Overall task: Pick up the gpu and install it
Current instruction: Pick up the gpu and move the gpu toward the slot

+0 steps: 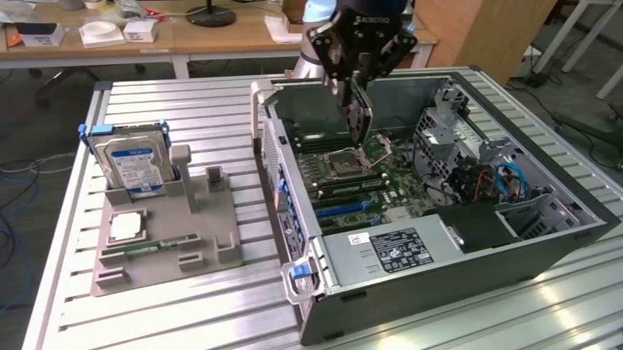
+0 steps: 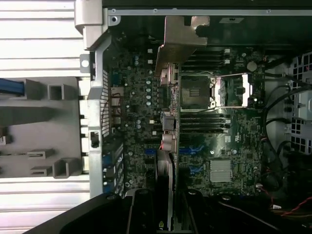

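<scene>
- The jaws stand partly closed, clamped on the gpu (image 1: 361,120), which hangs on edge.
- The gpu is above the open computer case (image 1: 545,240), over the motherboard (image 1: 389,182) beside the processor socket (image 1: 352,160).
- At the exterior view's left, a hard drive (image 1: 134,164) stands on the table (image 1: 195,102).

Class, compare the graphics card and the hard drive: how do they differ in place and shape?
The graphics card hangs in the pincer over the open computer case; the hard drive sits in the grey holder on the table. The card is thin, seen edge-on; the drive is boxy with a blue-white label. Both stand upright.
</scene>
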`<control>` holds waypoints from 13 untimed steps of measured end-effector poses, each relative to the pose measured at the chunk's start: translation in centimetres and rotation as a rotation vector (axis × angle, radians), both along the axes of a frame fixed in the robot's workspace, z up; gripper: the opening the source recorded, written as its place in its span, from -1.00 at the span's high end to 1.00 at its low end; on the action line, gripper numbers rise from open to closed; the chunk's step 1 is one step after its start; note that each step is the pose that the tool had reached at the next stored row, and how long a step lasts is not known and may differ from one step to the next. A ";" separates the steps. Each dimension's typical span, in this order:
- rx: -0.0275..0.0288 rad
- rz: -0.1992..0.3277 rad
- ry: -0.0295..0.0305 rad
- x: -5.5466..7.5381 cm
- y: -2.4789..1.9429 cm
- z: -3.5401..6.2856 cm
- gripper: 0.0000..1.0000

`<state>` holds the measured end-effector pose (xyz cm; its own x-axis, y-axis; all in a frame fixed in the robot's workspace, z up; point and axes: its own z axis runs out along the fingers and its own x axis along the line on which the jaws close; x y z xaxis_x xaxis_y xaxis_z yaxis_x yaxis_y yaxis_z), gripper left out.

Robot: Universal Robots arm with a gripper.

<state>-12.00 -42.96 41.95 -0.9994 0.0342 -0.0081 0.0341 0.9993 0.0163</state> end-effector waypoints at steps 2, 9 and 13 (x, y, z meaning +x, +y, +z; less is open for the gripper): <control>-0.0001 0.000 0.0001 0.9 0.00 -0.03 0.47; -0.0001 0.001 0.0000 4.1 0.00 -0.12 0.47; 0.0000 0.002 0.0000 5.9 0.00 -0.18 0.47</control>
